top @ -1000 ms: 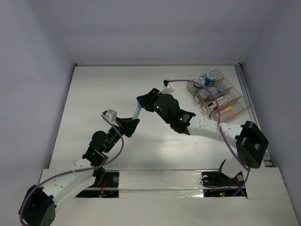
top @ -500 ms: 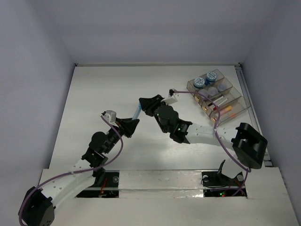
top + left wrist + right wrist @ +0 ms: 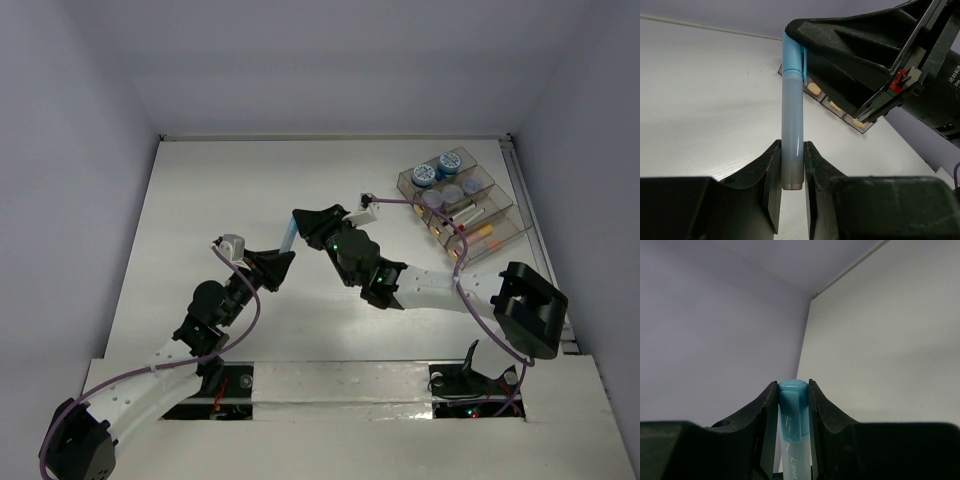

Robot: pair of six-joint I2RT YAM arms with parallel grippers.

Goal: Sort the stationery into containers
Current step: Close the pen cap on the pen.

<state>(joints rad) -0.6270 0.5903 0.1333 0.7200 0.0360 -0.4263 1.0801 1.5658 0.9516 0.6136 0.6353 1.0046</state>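
Presently, the blue-capped marker (image 3: 288, 238) hangs above the table (image 3: 200, 200) near mid-field, spanning both grippers. The left gripper (image 3: 791, 150) is clamped on the marker's pale grey butt end, with the barrel reaching across from between its jaws. The right gripper (image 3: 792, 390) is closed on the opposite end, its jaws pressing either side of the light-blue cap. The organiser tray (image 3: 492, 190) sits well apart at the far right, with two blue-lidded jars (image 3: 425, 174) in its farthest compartment.
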